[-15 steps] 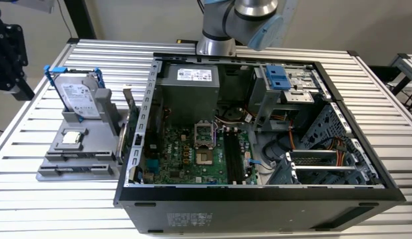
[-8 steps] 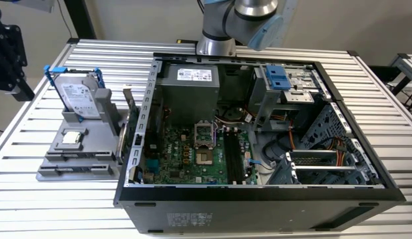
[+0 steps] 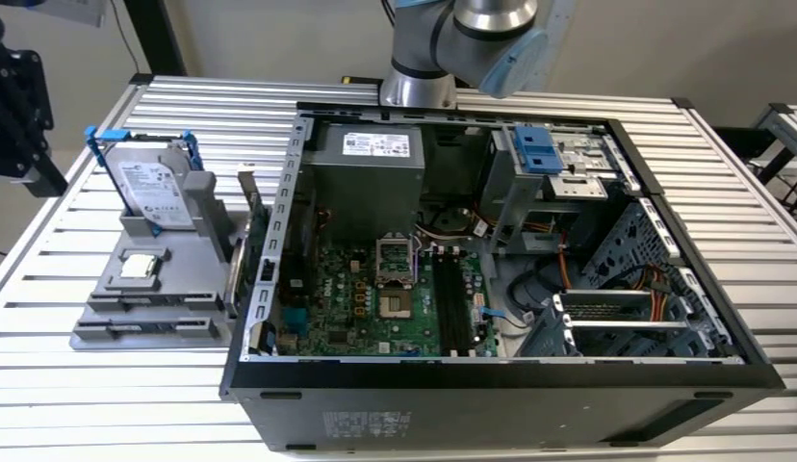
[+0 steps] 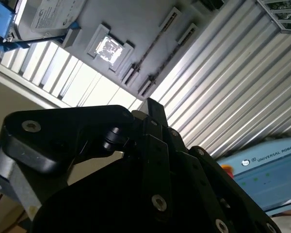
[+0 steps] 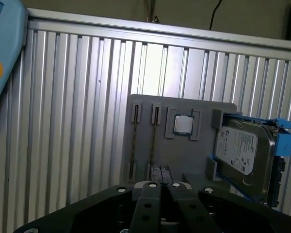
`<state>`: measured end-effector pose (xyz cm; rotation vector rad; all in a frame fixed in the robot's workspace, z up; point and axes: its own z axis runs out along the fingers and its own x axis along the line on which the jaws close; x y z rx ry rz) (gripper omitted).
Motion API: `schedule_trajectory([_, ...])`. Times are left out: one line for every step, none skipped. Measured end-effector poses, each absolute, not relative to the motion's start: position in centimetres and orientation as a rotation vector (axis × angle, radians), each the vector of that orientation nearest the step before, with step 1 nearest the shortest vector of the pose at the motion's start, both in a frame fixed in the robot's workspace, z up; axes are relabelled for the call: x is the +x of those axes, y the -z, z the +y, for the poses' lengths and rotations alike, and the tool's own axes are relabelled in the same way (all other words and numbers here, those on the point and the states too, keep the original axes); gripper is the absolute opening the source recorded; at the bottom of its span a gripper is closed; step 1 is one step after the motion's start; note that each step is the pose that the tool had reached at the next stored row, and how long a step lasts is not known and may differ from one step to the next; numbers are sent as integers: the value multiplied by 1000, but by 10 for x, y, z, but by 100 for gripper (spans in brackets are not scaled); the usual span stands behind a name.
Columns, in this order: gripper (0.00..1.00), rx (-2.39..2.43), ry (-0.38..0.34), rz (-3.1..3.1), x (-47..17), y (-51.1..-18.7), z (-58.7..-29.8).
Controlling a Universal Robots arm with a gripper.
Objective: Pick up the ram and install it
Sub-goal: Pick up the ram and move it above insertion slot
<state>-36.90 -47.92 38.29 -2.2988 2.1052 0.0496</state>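
Where its black fingertips (image 5: 155,174) meet, the black two-finger gripper (image 5: 160,174) is closed. Nothing lies between the pads (they press only on each other). It is held off from the parts on the table and touches none of them. Both wrist views look past its linkages toward a flat grey plastic holder (image 5: 184,155), which lies on the ribbed aluminium table (image 5: 77,121). In the exterior view the silver and pale-blue arm (image 3: 489,38) stands above the far end of the open black computer case (image 3: 501,395), its upper part cut off by the frame.

The ram (image 4: 154,46), seen edge-on as a thin dark stick, stands on its long edge in one of the holder's two narrow slots. Small grey blocks hold its ends. Its long axis runs parallel to the table's ribs, so it lies from the exterior view's left to its right, with one end toward the case.

Just beside the slots, a square silver processor chip (image 5: 183,125) sits in a recess. Beyond it, a silver hard drive in a blue bracket (image 5: 242,150) stands tilted at the holder's other end.

The case lies on the exterior view's right of the holder. Inside it are a green motherboard (image 3: 372,308) and long black memory slots (image 3: 452,308). A pale-blue teach pendant with a red button (image 5: 2,58) rests on the table, well apart from the holder.
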Motion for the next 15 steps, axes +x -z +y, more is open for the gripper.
schedule_trajectory([0, -2296, -50, 2108, -369, -383, -479])
schedule_trajectory([0, -2294, -50, 2111, -369, -383, -479])
schedule_trajectory([0, -2294, -50, 2111, -369, -383, -479])
schedule_trajectory([0, -2293, -50, 2111, -369, -383, -479])
schedule_trajectory([0, -2293, -50, 2111, -369, -383, -479])
schedule_trajectory([0, -2293, -50, 2111, -369, -383, -479])
schedule_trajectory([0, -2293, -50, 2111, -369, -383, -479])
schedule_trajectory([0, -2293, -50, 2112, -369, -383, -479])
schedule_trajectory([0, -2293, -50, 2112, -369, -383, -479])
schedule_trajectory([0, -2293, -50, 2112, -369, -383, -479])
schedule_trajectory([0, -2292, -50, 2112, -369, -383, -479])
schedule_trajectory([0, -2292, -50, 2112, -369, -383, -479])
schedule_trajectory([0, -2292, -50, 2112, -369, -383, -479])
schedule_trajectory([0, -2292, -50, 2112, -369, -383, -479])
schedule_trajectory([0, -2292, -50, 2113, -369, -383, -479])
